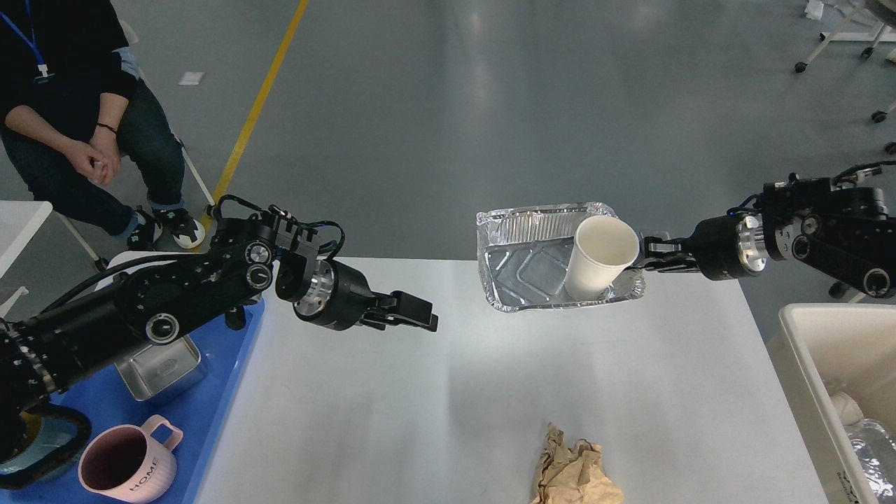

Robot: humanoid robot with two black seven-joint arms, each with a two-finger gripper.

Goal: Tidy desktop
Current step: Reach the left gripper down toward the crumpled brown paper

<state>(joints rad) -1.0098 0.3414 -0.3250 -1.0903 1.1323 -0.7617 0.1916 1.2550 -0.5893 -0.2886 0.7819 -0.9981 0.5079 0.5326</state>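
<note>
Right gripper [647,257] clamped on foil tray [532,262], paper cup [600,257] inside, above desktop [455,392]. Left gripper [420,313] hovering; jaw state unclear.

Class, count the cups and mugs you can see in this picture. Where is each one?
2. A white paper cup stands in the foil tray held by the right hand. A pink mug sits on the blue tray. Others may be hidden.

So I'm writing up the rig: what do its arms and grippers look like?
Both arms are black, with round joint caps and a silver metal ring behind each wrist. Thin black cables loop over the upper links. The left gripper and right gripper are black, with blocky fingers.
</note>
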